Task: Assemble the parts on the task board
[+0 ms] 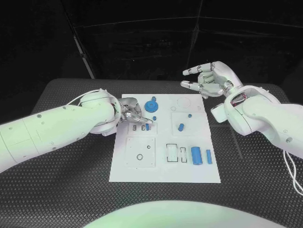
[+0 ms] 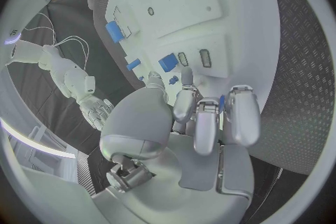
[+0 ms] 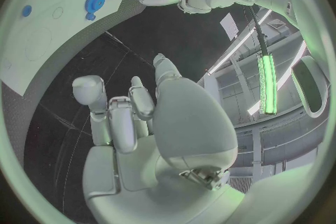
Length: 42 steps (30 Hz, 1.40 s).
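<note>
The white task board [image 1: 165, 166] lies in the middle of the black table. A blue gear [image 1: 152, 105] stands near its far edge, and several small blue parts [image 1: 180, 127] sit further in, with two longer ones [image 1: 196, 155] at the near right. My left hand [image 1: 132, 113] hangs over the board's far left, fingers curled down. In the left wrist view the thumb [image 2: 157, 87] and a finger flank a tiny blue part [image 2: 173, 80]; contact is unclear. A square blue part [image 2: 168, 61] sits just beyond. My right hand [image 1: 210, 80] is raised past the far right corner, fingers apart, holding nothing.
Black ribbed matting [image 1: 69, 190] covers the table around the board. The board's near left carries a raised white panel [image 1: 141, 152] with small holes. A thin cable [image 1: 292, 171] trails along my right arm.
</note>
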{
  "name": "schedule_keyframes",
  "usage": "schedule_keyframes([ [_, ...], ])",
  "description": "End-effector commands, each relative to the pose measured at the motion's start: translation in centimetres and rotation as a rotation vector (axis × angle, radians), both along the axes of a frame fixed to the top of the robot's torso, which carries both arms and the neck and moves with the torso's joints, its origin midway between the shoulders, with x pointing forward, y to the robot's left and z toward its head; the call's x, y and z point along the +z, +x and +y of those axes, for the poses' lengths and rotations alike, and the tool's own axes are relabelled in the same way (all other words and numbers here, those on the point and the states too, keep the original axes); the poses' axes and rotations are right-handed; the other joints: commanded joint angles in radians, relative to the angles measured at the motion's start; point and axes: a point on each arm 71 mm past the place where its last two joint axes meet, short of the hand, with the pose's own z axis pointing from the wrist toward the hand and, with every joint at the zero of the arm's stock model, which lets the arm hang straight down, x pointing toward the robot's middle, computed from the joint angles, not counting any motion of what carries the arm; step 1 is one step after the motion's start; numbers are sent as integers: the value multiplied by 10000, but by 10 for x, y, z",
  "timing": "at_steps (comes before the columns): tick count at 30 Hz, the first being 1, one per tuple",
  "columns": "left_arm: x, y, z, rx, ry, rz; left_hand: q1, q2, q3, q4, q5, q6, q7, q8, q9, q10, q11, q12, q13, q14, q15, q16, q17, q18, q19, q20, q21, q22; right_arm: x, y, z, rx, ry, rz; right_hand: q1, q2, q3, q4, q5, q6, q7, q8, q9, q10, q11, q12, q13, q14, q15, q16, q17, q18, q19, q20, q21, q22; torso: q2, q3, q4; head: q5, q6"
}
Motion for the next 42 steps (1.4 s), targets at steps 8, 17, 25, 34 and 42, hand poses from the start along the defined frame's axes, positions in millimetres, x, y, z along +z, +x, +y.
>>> schedule_keyframes([
  [8,-2,0,-5,-385,567,332,74,106,3,-55,-46,-129,-6,71,77,-26,-26,-16,-29,1039,-83,30,2630,-141,19,-20,28,-14,0,2,0,-215,-143,0,-11,137,-173,-17,387,95,-52,118,17,72,-63,6,0,671,-37,-89,989,116,16,-69,-58,-4,-1,-6,10,-9,-73],
  [17,-1,0,-12,-493,513,299,119,130,11,-60,-46,-153,-6,95,110,-23,-26,-8,-15,1039,-82,30,2630,-144,25,-20,36,3,-1,4,1,-285,-129,-9,28,183,-218,-49,708,140,-80,171,15,99,-94,12,-17,677,-67,-101,988,114,45,-97,-67,-5,-9,-4,14,-17,-101],
  [25,0,0,-16,-501,402,188,178,174,24,-61,-45,-180,-7,129,155,-18,-27,0,-3,1039,-82,30,2630,-147,30,-20,43,20,-1,5,2,-312,-122,0,35,191,-227,-55,769,144,-84,179,14,102,-98,11,-22,678,-71,-103,987,112,54,-102,-65,2,-14,-4,12,-20,-110],
  [34,0,0,-18,-542,380,183,311,242,50,-78,-44,-215,-12,186,229,-9,-30,11,16,1039,-82,30,2630,-150,34,-21,49,38,-2,6,3,-320,-125,36,41,197,-230,-59,799,149,-86,184,14,106,-101,15,-19,680,-73,-102,992,113,53,-104,-69,-5,-16,-4,15,-34,-105],
  [42,0,1,-18,-586,448,261,728,349,144,-132,-42,-308,-13,283,381,-11,-30,5,23,1039,-82,30,2630,-151,31,-21,54,62,-3,6,3,-321,-140,80,60,211,-229,-70,856,159,-91,195,14,112,-107,18,-20,680,-78,-107,987,114,52,-109,-75,-14,-17,-4,18,-42,-117],
])
